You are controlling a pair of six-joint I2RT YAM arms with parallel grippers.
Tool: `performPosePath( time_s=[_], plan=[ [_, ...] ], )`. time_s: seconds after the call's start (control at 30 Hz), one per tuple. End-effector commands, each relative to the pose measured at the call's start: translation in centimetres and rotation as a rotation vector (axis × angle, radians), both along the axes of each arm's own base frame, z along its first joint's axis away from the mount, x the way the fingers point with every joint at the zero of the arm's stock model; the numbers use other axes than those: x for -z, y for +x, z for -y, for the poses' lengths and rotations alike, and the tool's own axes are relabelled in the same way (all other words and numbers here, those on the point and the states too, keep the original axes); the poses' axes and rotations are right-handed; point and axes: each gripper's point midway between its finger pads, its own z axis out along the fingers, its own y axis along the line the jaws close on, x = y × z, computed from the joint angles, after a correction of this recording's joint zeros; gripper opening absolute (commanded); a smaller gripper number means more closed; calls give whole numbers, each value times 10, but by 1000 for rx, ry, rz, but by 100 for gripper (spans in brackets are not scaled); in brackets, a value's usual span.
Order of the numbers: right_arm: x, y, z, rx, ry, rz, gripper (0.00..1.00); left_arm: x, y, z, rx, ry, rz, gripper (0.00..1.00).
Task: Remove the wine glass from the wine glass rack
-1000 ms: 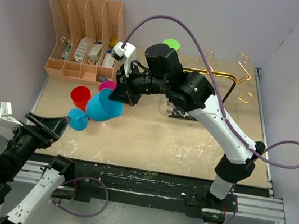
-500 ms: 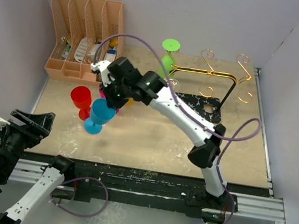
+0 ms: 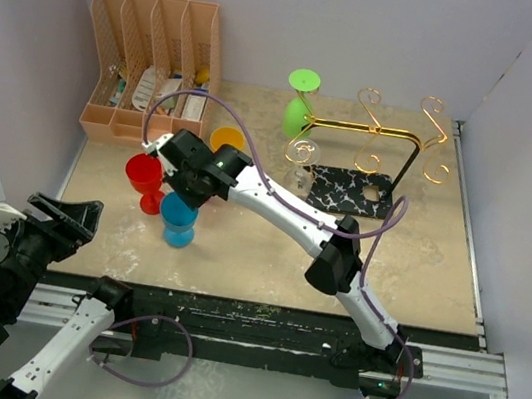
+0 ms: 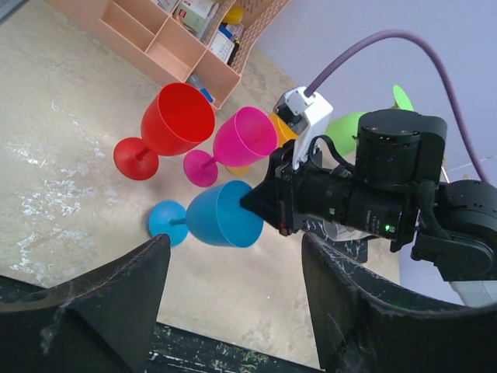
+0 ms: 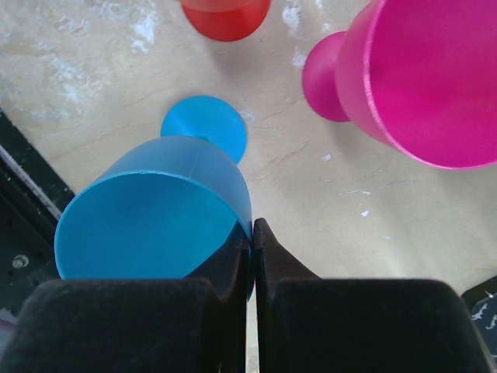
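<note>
Tipping is the risk: right hand [image 5: 251, 233], clamped on the rim of the blue glass [image 5: 155, 210], which is off the rack [image 3: 378, 131] beside the pink glass [image 5: 419, 78], may drag it over when opening; left hand [image 4: 233, 242] stands apart, empty.

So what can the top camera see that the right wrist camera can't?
Only the top camera shows the gold wine glass rack, the green glass hanging on it, and the orange organiser. Only the right wrist camera shows the pink glass, which the arm covers from above, and a close look at the right jaws pinching the rim of the blue glass. Both show the blue glass and the red glass.
</note>
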Motion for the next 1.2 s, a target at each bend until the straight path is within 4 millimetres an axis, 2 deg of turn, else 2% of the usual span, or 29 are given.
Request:
performPosePath(
  time_s=[0.0, 0.1, 0.2, 0.33, 0.47, 0.53, 0.67, 0.77, 0.87, 0.97, 1.03, 1.17],
  plan=[
    [-42, 15, -11, 36, 89, 119, 0, -6, 7, 5, 27, 16, 28, 72],
    [-43, 20, -14, 44, 93, 145, 3, -4, 8, 5, 28, 15, 26, 72],
    [-46, 23, -17, 39, 105, 160, 25, -3, 9, 6, 28, 15, 23, 72],
    [-53, 23, -20, 29, 126, 171, 40, -2, 10, 6, 27, 16, 20, 72],
    [-67, 25, -15, 39, 145, 193, 43, -2, 11, 6, 27, 15, 19, 72],
    [-81, 22, -11, 43, 169, 201, 43, -1, 12, 7, 29, 15, 18, 72],
    [-129, 25, -2, 76, 263, 266, 44, 0, 13, 7, 28, 13, 14, 72],
    [-173, 29, 8, 95, 357, 314, 45, 1, 14, 9, 30, 7, 15, 72],
    [-221, 41, 24, 123, 479, 351, 46, 2, 16, 11, 39, -2, 16, 72],
    [-269, 65, 50, 173, 644, 352, 45, 2, 17, 14, 53, -7, 19, 72],
    [-294, 84, 71, 202, 740, 352, 45, 0, 17, 15, 61, -8, 25, 72],
    [-322, 127, 111, 295, 841, 400, 45, -5, 16, 17, 71, -6, 46, 72]
  ],
)
